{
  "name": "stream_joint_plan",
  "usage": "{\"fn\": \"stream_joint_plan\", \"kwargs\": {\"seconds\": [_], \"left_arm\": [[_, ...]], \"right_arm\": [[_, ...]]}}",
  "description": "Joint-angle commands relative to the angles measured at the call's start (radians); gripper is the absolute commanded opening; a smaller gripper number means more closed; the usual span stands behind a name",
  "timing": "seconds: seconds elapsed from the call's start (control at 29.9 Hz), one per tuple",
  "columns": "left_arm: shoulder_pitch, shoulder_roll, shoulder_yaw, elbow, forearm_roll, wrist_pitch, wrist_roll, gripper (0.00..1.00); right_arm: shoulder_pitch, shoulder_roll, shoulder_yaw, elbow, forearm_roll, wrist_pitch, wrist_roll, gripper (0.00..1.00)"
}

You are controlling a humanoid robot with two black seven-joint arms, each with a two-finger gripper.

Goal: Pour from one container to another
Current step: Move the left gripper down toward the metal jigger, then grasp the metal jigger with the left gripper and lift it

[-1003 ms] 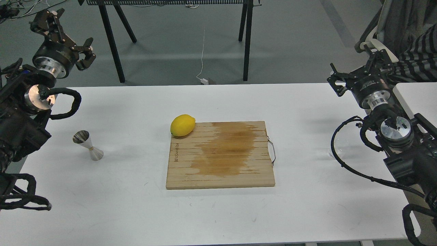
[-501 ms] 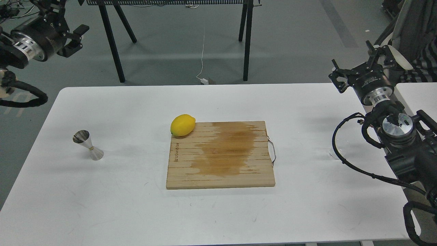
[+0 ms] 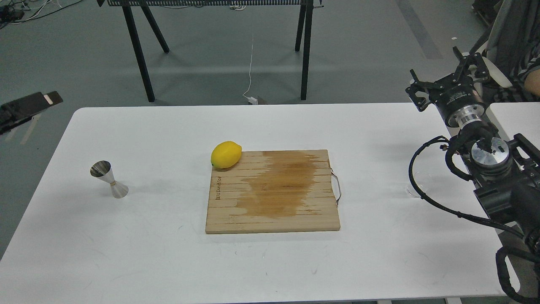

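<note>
The steel hourglass jigger (image 3: 109,179) stands upright, leaning a little in the view, on the left part of the white table (image 3: 168,261). The tiny clear cup (image 3: 415,185) is faint on the table's right side, partly behind my right arm's black cable loop. My right gripper (image 3: 441,69) hovers beyond the table's far right corner, well above and behind the cup, open with nothing in it. Of my left arm only a black bar (image 3: 27,106) shows at the left edge, far from the jigger; its fingers cannot be made out.
A wooden cutting board (image 3: 272,192) with a dark wet stain lies mid-table, a yellow lemon (image 3: 226,154) on its far left corner. A second white table (image 3: 508,116) adjoins on the right. Black table legs (image 3: 139,55) stand behind, and a seated person (image 3: 517,38) is at top right.
My left arm has swung away from above the table's far left corner and nearly left the view. The right gripper rose slightly. Jigger, cup, lemon and board have not moved.
</note>
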Motion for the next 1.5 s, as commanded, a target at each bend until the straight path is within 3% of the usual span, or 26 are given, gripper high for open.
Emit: {"fn": "stream_joint_plan", "kwargs": {"seconds": [0.0,0.17,0.3,0.57,0.77,1.47], "left_arm": [[0.005,0.014,0.08,-0.009,0.118,0.07,0.001,1.0],[0.016,0.002,0.163,0.006,0.201,0.173,0.01,1.0],[0.042,-0.044,0.189,0.024,0.264,0.181,0.019,1.0],[0.113,-0.193,0.188,0.179,0.325,0.199,0.04,1.0],[0.175,-0.284,0.184,0.254,0.338,0.233,0.109,1.0],[0.372,-0.535,-0.035,0.4,0.466,0.34,0.126,0.99]], "right_arm": [[0.01,-0.003,0.0,-0.001,-0.001,0.002,0.0,0.99],[0.013,-0.004,-0.002,-0.006,-0.002,0.003,0.0,0.99],[0.011,-0.004,-0.009,-0.007,-0.003,0.003,-0.003,0.99],[0.014,-0.004,-0.009,-0.009,-0.003,0.002,-0.003,0.99],[0.02,-0.007,-0.011,-0.009,-0.003,0.002,-0.003,0.99],[0.019,-0.004,-0.014,-0.009,-0.005,-0.001,-0.003,0.99]]}}
